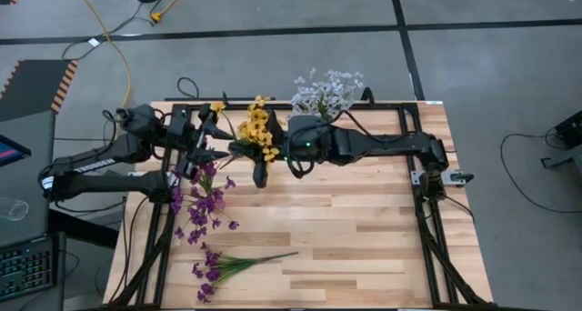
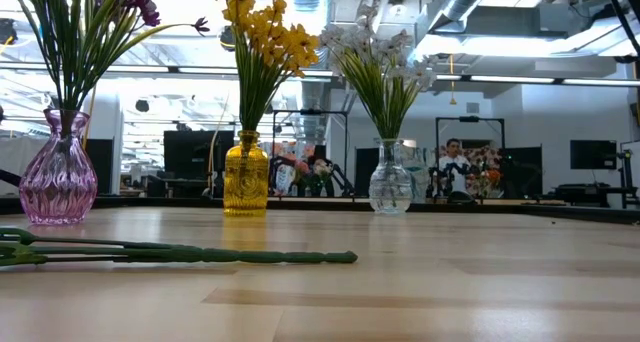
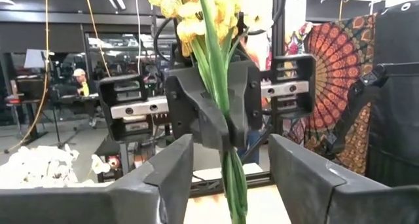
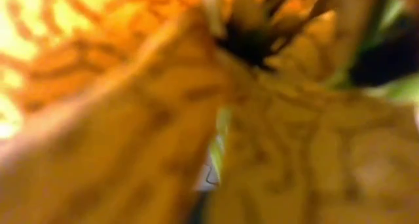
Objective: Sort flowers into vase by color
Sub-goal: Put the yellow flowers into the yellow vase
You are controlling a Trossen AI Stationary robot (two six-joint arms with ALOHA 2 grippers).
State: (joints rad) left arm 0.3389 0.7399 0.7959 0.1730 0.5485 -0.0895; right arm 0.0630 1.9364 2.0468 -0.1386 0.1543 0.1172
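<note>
Pinching yellow flowers (image 3: 219, 86) — right gripper (image 3: 209, 109); left gripper (image 3: 232, 178) open.

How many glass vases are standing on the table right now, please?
3, all along the far edge in the low view: a pink vase with purple flowers, an amber vase with yellow flowers, and a clear vase with white flowers. None looks hidden.

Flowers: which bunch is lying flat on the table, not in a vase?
The purple bunch near the front edge; yellow bunch, white bunch stand upright.
</note>
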